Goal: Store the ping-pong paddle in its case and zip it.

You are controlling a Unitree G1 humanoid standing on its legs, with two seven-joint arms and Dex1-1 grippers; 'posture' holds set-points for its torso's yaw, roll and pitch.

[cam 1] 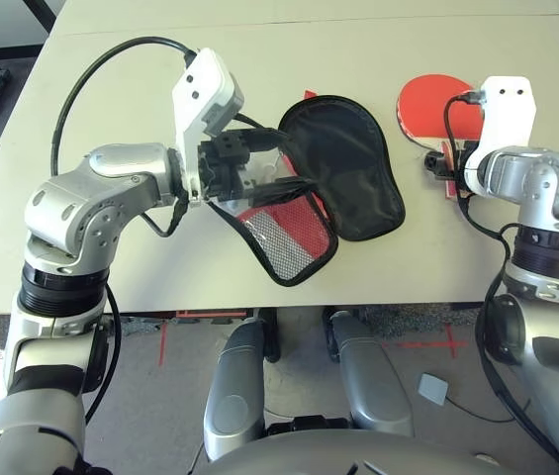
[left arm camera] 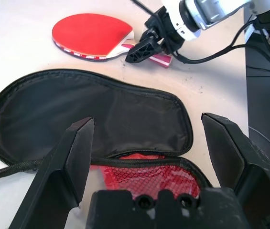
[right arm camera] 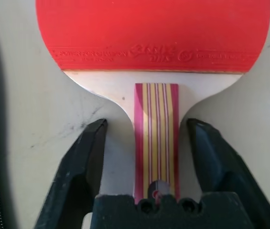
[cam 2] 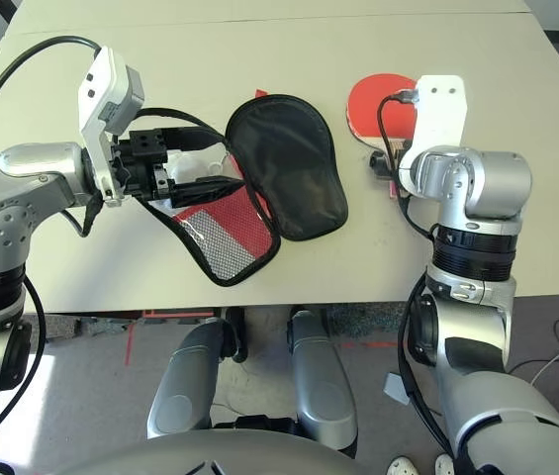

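Tool (right arm camera: 146, 125) spread around the paddle's handle (right arm camera: 156, 138), seemingly not touching; the opened case (left arm camera: 91, 114) lies nearby.

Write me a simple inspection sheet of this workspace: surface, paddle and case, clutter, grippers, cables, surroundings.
Surface: pale table, a few dark marks.
Paddle: flat, red face up, handle striped.
Case: lying open, black-lined, mesh pocket showing; paddle outside it.
Clutter: nothing seen.
Left gripper: fingers apart, over the case.
Right gripper: fingers apart on either side of the paddle's handle, gaps both sides.
Cables: black, along both arms.
Surroundings: grey floor with red tape marks.
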